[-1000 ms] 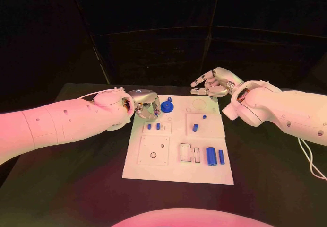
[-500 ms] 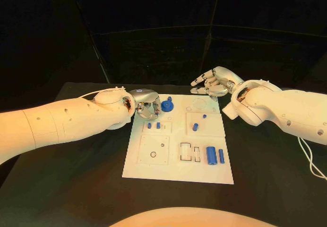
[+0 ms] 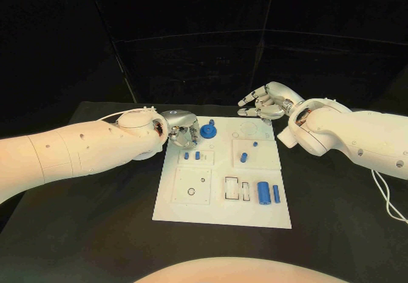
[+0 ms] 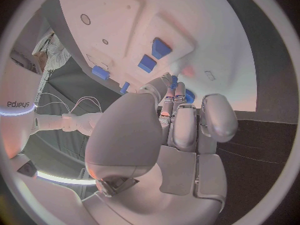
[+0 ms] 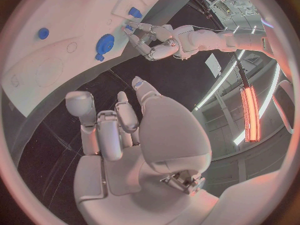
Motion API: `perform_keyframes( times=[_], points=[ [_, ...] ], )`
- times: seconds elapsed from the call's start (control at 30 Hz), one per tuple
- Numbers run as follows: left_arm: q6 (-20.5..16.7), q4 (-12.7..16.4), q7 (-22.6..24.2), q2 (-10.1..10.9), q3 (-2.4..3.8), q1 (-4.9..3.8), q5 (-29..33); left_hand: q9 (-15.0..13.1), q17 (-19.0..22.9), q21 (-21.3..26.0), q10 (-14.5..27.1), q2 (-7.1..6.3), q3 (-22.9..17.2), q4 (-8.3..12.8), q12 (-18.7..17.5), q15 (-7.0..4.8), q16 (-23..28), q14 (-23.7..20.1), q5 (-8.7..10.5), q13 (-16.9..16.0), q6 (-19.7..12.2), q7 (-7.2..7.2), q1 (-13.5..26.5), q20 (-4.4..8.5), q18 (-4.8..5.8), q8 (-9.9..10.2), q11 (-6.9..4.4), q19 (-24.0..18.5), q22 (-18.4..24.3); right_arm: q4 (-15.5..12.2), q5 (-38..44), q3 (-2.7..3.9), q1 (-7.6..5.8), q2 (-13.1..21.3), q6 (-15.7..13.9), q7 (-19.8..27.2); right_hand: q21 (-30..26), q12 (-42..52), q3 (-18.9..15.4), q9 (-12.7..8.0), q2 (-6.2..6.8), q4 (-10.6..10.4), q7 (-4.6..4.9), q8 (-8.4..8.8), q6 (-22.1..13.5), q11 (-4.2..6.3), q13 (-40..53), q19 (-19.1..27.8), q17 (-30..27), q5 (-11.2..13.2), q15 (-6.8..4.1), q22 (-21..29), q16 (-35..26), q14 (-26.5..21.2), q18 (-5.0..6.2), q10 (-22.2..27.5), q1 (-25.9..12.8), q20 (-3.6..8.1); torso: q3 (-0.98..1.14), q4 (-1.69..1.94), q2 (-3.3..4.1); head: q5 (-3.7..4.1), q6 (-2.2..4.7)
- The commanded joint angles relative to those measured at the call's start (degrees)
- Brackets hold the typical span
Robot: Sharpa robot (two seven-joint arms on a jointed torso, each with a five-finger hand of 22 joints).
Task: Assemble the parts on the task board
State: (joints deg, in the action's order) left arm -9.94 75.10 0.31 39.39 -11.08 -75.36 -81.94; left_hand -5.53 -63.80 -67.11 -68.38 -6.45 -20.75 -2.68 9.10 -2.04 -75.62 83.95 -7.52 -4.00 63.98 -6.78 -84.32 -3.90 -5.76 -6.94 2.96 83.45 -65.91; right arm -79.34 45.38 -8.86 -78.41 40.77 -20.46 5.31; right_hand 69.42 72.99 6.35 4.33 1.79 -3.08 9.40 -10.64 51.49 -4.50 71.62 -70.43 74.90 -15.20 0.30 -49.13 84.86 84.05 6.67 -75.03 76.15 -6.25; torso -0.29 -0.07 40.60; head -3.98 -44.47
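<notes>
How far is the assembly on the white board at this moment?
It looks early. A round blue part sits at the far end of the task board, right beside the left hand, whose fingers are at a small blue piece; whether they grip it is unclear. The right hand hovers past the board's far edge, holding nothing. Two blue cylinders lie loose near the front, and smaller blue pieces also seem unplaced.

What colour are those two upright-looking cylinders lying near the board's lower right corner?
Blue, both cylinders, against the white task board; clearest in the head view.
</notes>
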Motion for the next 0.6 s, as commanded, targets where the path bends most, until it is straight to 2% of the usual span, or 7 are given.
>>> perform_keyframes(
  times=[0.03, 0.6],
  points=[
    [0.93, 0.05, -0.37, -0.08, -0.01, 0.04, 0.18, 0.15, -0.04, -0.42, 0.34, -0.35, -0.44, 0.11, -0.43, 0.63, -0.29, 1.47, -0.31, 0.07, -0.63, -0.22, 0.25, -0.24, 0.62, 0.5, 0.5, -0.11, -0.14, -0.06, -0.02, 0.03, -0.1, -0.03, 0.3, 0.48, -0.23, 0.05, -0.23, -0.03, -0.53, -0.08, -0.09, -0.36, 0.16, 0.24, 0.06, -0.06, 4.43, -0.2, -0.45, 0.05, -0.37, 3.54, 0.64, 0.01, 0.06, 0.26, -0.02, -0.01, 0.03, -0.01, -0.06],
    [1.21, -0.51, -0.23, -0.5, -0.01, 0.06, 0.19, 0.36, 0.31, -0.31, 1.08, -0.9, -0.94, 0.18, -1.46, 0.91, -0.28, 1.37, -0.1, 0.16, -1.15, -0.41, 0.92, -0.51, 0.59, 1.16, 0.87, -0.31, -0.17, -0.03, -0.02, 0.03, -0.08, -0.1, 0.35, 0.52, -0.23, 0.05, -0.23, -0.03, -0.53, -0.08, -0.09, -0.36, 0.16, 0.24, 0.06, -0.06, 4.43, -0.2, -0.45, 0.05, -0.37, 3.54, 0.64, 0.01, 0.06, 0.26, 0.03, -0.02, -0.03, -0.09, -0.27]
  ],
)
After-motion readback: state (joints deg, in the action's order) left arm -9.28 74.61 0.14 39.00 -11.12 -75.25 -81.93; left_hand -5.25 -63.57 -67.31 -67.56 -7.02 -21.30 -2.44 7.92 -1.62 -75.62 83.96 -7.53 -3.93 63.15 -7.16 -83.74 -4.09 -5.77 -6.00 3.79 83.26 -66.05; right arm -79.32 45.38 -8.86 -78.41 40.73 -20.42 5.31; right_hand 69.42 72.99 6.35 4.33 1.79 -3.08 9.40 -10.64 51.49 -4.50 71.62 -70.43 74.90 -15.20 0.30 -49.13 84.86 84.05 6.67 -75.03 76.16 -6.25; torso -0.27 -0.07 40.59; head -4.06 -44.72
